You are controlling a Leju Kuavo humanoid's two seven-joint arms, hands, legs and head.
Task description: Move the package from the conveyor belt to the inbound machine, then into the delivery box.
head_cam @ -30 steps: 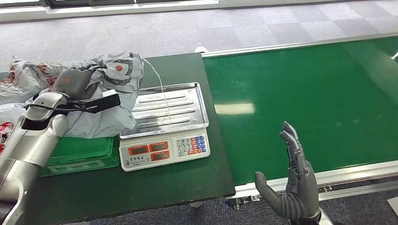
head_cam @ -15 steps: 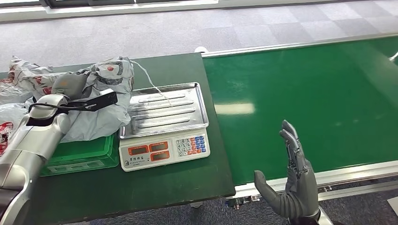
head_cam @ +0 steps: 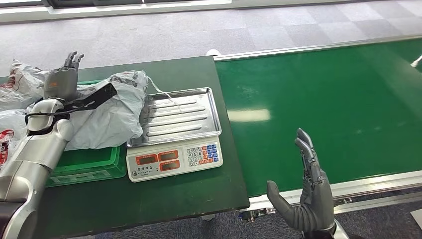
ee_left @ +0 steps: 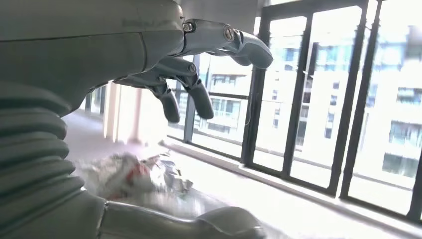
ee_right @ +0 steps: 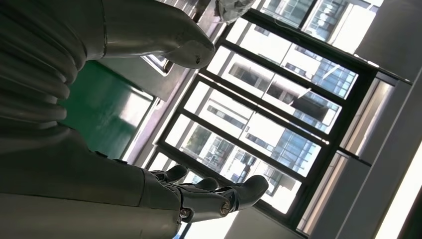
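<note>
The grey plastic package (head_cam: 112,114) lies across the green delivery box (head_cam: 84,168) on the dark table, its right edge touching the steel tray of the scale (head_cam: 174,130). My left hand (head_cam: 61,81) is raised behind the package with its fingers spread and nothing in it. In the left wrist view that hand (ee_left: 149,59) hangs open above crumpled bags (ee_left: 139,174). My right hand (head_cam: 309,196) stands open and upright at the near edge of the green conveyor belt (head_cam: 328,99). The right wrist view shows this hand (ee_right: 149,189) holding nothing.
More grey and red printed bags (head_cam: 20,87) are piled at the table's far left. A thin white string (head_cam: 161,92) trails from the package over the scale tray. A white object (head_cam: 417,60) pokes in at the belt's far right edge. Grey carpet lies beyond.
My left hand has let go of the package, opened and lifted up and back. The package still lies over the green box. The right hand barely moved.
</note>
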